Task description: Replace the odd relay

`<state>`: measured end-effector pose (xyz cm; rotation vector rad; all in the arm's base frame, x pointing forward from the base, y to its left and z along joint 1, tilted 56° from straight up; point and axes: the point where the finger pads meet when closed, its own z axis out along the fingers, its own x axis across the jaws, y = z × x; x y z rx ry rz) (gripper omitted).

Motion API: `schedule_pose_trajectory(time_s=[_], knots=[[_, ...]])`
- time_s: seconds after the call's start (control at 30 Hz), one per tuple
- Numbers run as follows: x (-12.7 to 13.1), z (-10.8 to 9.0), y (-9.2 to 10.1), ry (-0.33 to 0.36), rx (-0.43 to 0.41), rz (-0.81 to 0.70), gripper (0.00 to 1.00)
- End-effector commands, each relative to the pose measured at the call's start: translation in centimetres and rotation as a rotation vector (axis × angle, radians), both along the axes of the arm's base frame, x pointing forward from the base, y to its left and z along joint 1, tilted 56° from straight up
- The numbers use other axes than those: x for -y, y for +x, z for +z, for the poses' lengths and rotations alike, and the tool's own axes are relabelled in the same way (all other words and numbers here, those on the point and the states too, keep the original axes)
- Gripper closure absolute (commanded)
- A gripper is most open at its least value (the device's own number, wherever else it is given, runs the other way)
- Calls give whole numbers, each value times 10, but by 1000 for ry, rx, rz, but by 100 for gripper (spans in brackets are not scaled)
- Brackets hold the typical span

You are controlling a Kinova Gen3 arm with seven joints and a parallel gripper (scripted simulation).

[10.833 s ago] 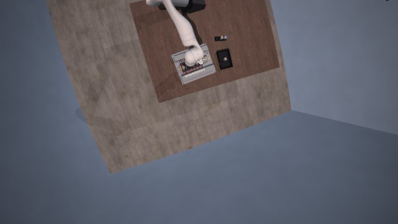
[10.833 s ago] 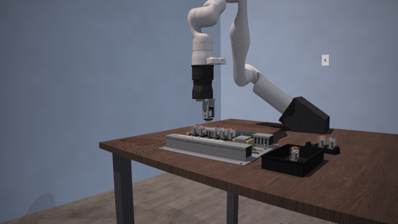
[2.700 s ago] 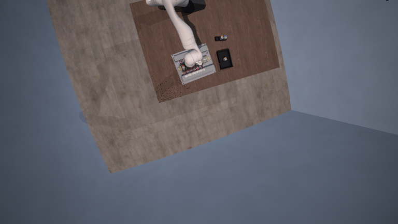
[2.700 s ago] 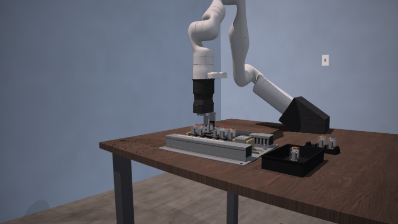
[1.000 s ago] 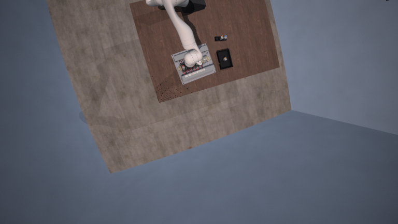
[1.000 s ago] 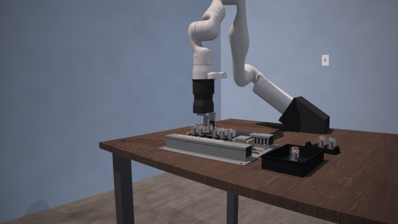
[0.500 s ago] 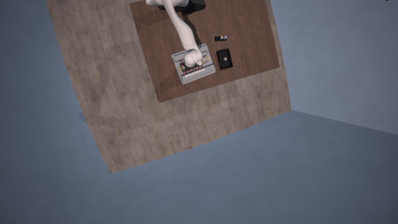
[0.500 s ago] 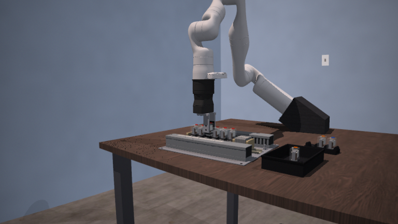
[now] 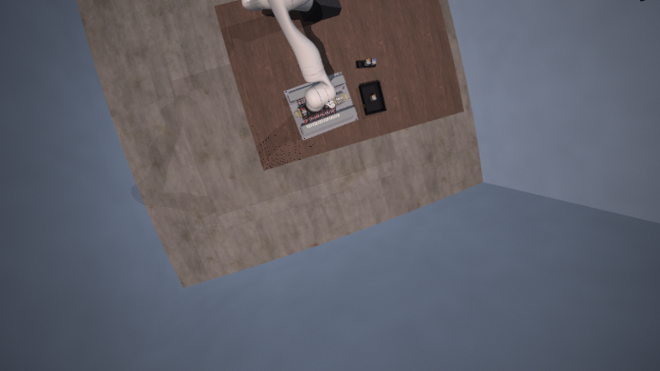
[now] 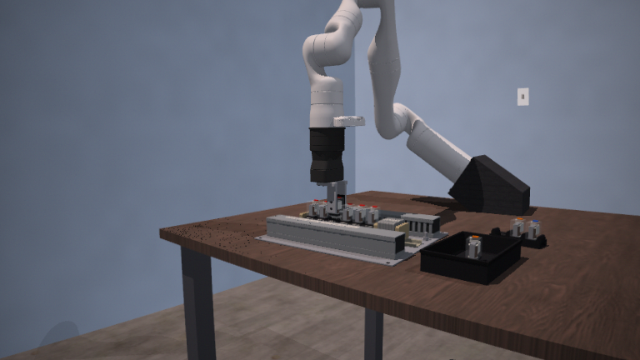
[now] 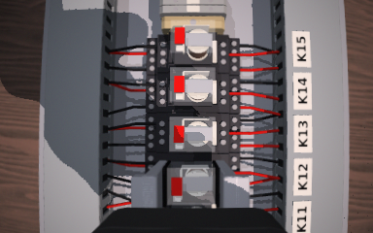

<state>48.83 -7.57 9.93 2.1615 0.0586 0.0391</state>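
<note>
My gripper (image 11: 191,177) (image 10: 336,204) is shut on a relay (image 11: 196,184) with a red button, at the K12 label of the row. Its button is on the left, like the red buttons of the relays at K13 (image 11: 192,133), K14 (image 11: 192,86) and K15 (image 11: 194,45). I cannot tell how deep it sits. In the top view the wrist hides the gripper. The black tray (image 10: 472,267) (image 9: 372,110) holds an upright relay with an orange button (image 10: 473,246) (image 9: 373,97).
The grey panel (image 11: 73,97) (image 9: 340,123) carries a long wire duct (image 10: 330,236) along its front. A small black holder (image 10: 537,242) (image 9: 361,63) behind the tray carries two spares, one with an orange button (image 10: 517,227) and one with a blue button (image 10: 533,229).
</note>
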Motion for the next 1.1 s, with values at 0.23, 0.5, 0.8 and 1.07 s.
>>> schedule_pose_trajectory(time_s=[0.23, 0.5, 0.8, 1.07], knots=[[0, 0, 1, 3, 7, -3, 100], [-1, 0, 0, 1, 2, 1, 100], [0, 0, 1, 3, 7, -3, 100], [-1, 0, 0, 1, 2, 1, 100]])
